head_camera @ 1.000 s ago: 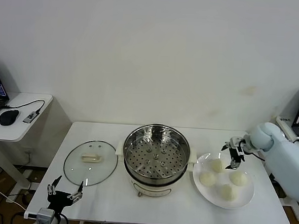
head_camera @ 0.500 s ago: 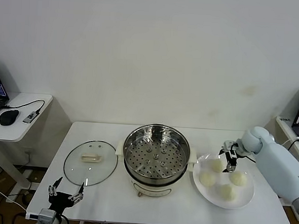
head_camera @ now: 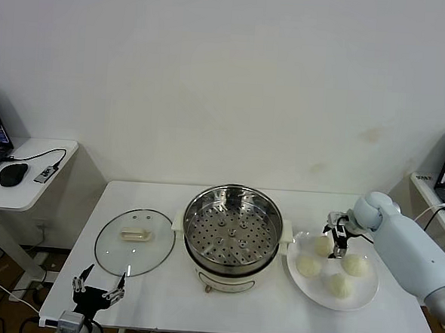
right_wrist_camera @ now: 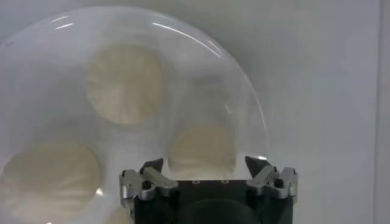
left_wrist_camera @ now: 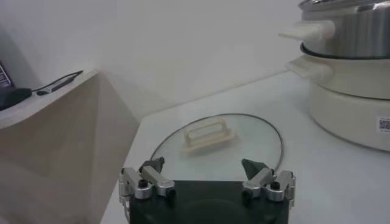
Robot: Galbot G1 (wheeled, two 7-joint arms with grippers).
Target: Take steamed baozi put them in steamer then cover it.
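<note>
The right gripper (head_camera: 337,236) hovers wide-jawed, holding nothing, over the rear pleated cream-white bun (right_wrist_camera: 203,150); its body partly hides that bun. All four buns sit on the flat white plate (head_camera: 366,294), beside the shiny round steel steamer (head_camera: 233,227). The left gripper (head_camera: 96,287), spread wide, waits near the glass lid (left_wrist_camera: 216,140).

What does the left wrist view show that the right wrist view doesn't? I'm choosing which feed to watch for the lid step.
Only the left wrist view shows the glass lid lying flat on the table, the steamer beside it, and the open left claw short of the lid. Only the right wrist view shows the white plate of baozi, with the open right claw above one bun. Both show only their own claw, holding nothing.
</note>
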